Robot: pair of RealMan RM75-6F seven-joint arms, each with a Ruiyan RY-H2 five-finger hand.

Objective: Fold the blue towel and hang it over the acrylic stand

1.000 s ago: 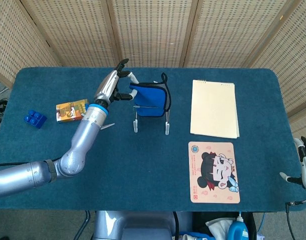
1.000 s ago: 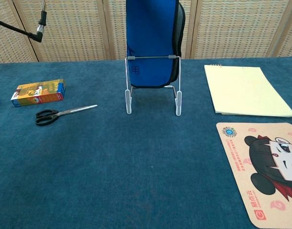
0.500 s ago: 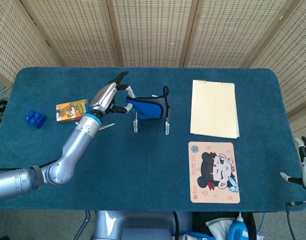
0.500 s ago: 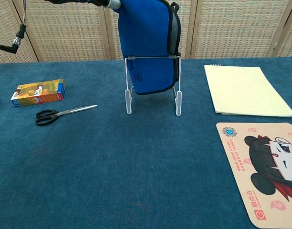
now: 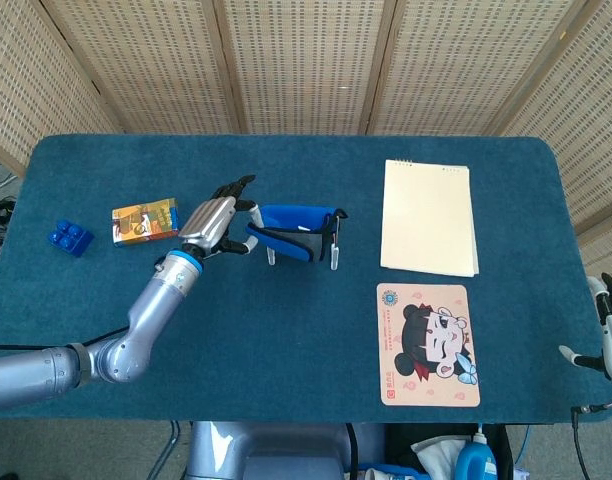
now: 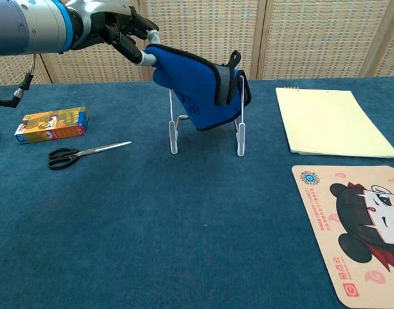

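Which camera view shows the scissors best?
The chest view: the scissors lie fully visible on the table there, left of the stand. In the head view the left hand and its arm cover them almost entirely.

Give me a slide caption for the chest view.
Left hand holds a folded blue towel draped over the acrylic stand.

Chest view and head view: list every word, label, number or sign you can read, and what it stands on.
None can be read as text.
Blue towel: a small dark mark, too small to read.
Cartoon mouse pad: red characters and a round logo, too blurred.
Orange box: print too blurred.
Yellow notepad: no writing visible.
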